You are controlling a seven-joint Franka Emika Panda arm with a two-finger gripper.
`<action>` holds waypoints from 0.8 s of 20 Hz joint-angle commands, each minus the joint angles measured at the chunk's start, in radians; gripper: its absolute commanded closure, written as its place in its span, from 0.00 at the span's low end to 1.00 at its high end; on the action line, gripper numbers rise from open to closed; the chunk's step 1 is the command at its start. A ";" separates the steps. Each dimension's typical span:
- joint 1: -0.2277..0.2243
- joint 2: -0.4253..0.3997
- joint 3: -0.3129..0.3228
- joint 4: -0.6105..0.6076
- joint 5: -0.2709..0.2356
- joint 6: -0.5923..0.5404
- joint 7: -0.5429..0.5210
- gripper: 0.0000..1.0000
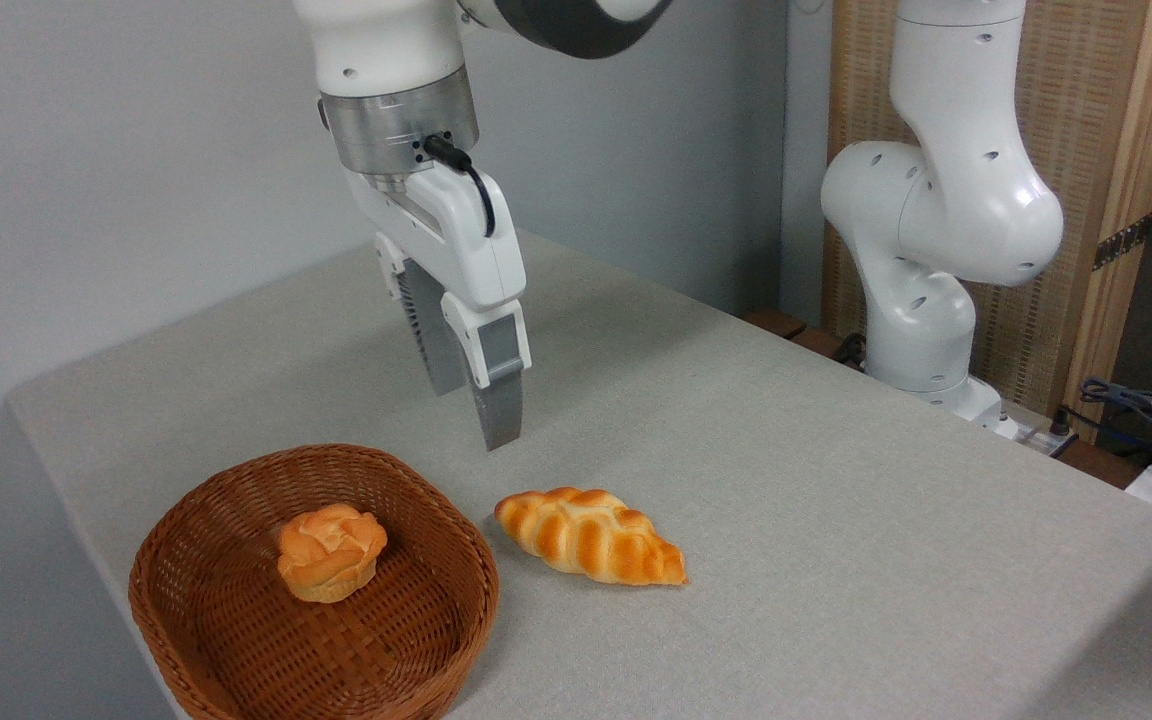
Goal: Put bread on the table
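In the fixed camera view we see the braided bread loaf (591, 535) lying flat on the grey-beige counter (836, 480), just to the right of the wicker basket (236, 620) and clear of its rim. We judge that the bread is already where the task wants it, out of the basket and resting on the cloth.

The loaf looks light and, by its glossy, even colour, may well be a soft or foam-like model; we cannot tell its stiffness from here. Its braided surface is lumpy rather than slick, so we expect it to sit well between flat fingers. It tapers toward the right end, so if we had to take it up again we would close across the thick middle, with the fingers set across its short width, and avoid the narrow tip. A hard squeeze could dent it.

A small round knotted bun (329, 550) sits inside the basket, well apart from the loaf.

The gripper (476, 405) hangs above the counter, behind the loaf and above it, touching nothing. It holds nothing. Its two fingers appear one behind the other from this angle, with some gap between them, so we read it as released and spread wide, though the exact opening is hard to judge.
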 commanded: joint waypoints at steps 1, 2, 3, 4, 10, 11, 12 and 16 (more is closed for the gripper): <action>-0.003 -0.027 0.045 -0.006 -0.045 0.055 -0.015 0.00; -0.003 -0.030 0.052 -0.006 -0.045 0.060 -0.013 0.00; -0.003 -0.030 0.060 -0.006 -0.047 0.060 -0.012 0.00; -0.003 -0.033 0.063 -0.007 -0.047 0.066 -0.012 0.00; -0.003 -0.036 0.074 -0.006 -0.047 0.090 -0.013 0.00; -0.002 -0.036 0.074 -0.006 -0.047 0.092 -0.012 0.00; -0.002 -0.035 0.074 -0.006 -0.047 0.092 -0.012 0.00; -0.005 -0.033 0.072 -0.004 -0.067 0.090 -0.012 0.00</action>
